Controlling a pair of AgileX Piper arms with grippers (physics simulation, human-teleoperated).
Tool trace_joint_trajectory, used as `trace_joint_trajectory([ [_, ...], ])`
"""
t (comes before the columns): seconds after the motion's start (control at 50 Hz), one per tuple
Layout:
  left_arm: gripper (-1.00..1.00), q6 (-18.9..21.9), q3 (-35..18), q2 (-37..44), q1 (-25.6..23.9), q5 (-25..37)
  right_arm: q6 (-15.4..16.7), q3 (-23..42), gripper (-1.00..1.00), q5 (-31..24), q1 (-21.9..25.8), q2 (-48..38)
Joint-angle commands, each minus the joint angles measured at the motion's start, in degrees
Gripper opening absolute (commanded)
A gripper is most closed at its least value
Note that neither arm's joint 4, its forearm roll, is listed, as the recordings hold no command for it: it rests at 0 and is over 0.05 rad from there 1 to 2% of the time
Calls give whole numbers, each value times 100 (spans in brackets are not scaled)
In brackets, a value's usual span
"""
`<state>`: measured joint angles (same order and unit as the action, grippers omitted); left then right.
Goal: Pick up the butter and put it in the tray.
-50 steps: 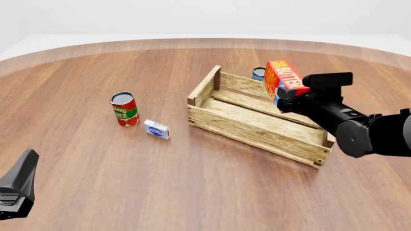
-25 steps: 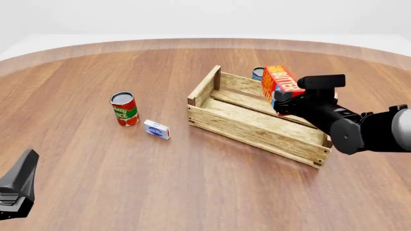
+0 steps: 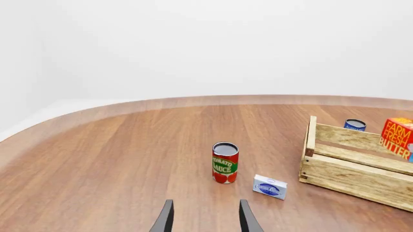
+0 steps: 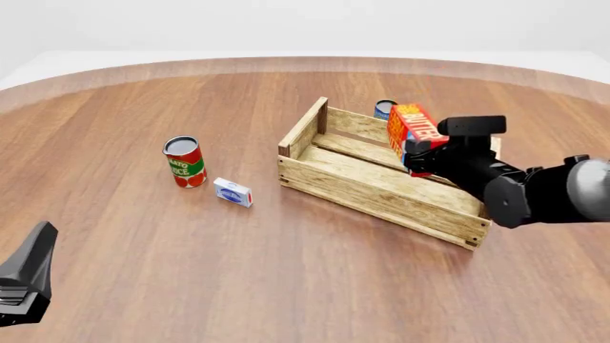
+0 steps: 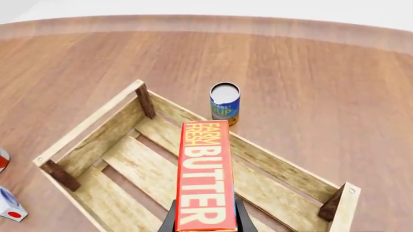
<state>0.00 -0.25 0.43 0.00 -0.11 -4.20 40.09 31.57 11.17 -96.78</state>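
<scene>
The butter [image 4: 412, 132], a red-orange carton with white lettering, is held on edge in my right gripper [image 4: 421, 153], just above the inside of the tray [image 4: 372, 189], a light wooden slatted crate. In the right wrist view the butter [image 5: 205, 179] sits between the two fingers of the right gripper [image 5: 205, 221] over the tray's slats [image 5: 96, 121]. My left gripper [image 4: 24, 282] is low at the near left, open and empty. Its view shows its own fingers [image 3: 205, 212], the tray [image 3: 348, 176] and the butter [image 3: 395, 137] far off.
A red tomato sauce can [image 4: 185, 162] stands left of the tray, with a small blue-white box [image 4: 233, 192] lying beside it. A blue can [image 4: 383, 108] stands just behind the tray's far wall. The round wooden table's edge curves along the back.
My right gripper has carried the butter leftward and lower, from above the tray's far right wall to over its inside. The left arm has not moved.
</scene>
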Motion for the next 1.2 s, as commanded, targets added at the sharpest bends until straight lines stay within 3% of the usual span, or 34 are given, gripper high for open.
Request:
trace_joint_trajectory([
  [0.02,100,-2,0,0,1,0,-160,113,-100,74,-27,-78],
  [1.2,100,1,0,0,0,0,-304,242,-100,-65,25,-381],
])
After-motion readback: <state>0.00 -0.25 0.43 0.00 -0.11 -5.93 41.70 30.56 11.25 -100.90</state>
